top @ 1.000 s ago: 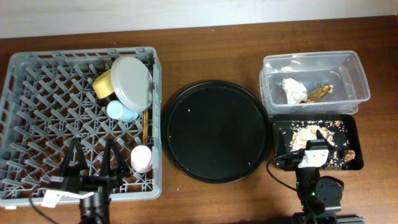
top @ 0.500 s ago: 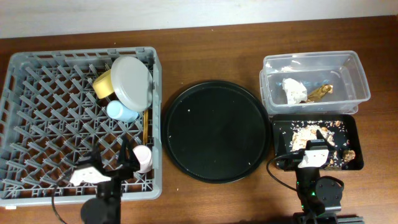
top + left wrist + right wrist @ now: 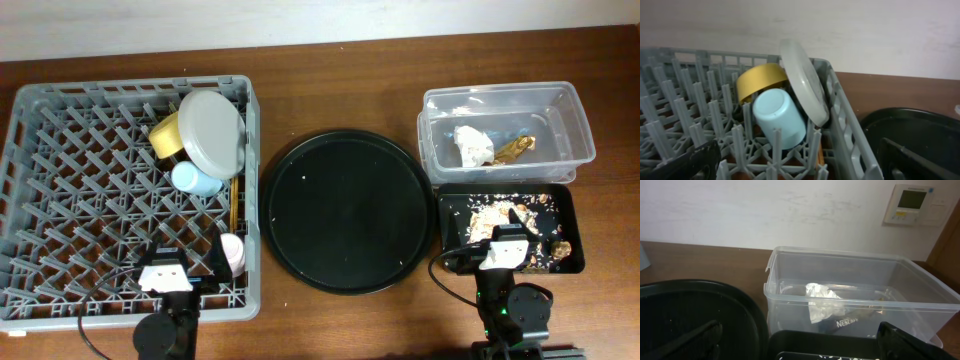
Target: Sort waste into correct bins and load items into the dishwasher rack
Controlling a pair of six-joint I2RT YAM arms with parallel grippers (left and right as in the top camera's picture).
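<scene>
A big round black tray [image 3: 350,210] is lying mid-desk [image 3: 330,80], beside the grey dishwasher rack [image 3: 60,200]. The left hand [image 3: 182,262], fingers spread apart, is hovering over the rack's near edge, just beside the pink cup [image 3: 232,253]. Farther back, the blue cup [image 3: 779,117], yellow bowl [image 3: 760,82] and plate [image 3: 805,82] are leaning together. The right hand [image 3: 799,327], also spread open, is hanging over the black rectangular tray [image 3: 568,205] of food scraps [image 3: 492,212]. Behind it, the clear tub [image 3: 575,125] is holding the tissue [image 3: 474,143] and gold wrapper [image 3: 515,148].
</scene>
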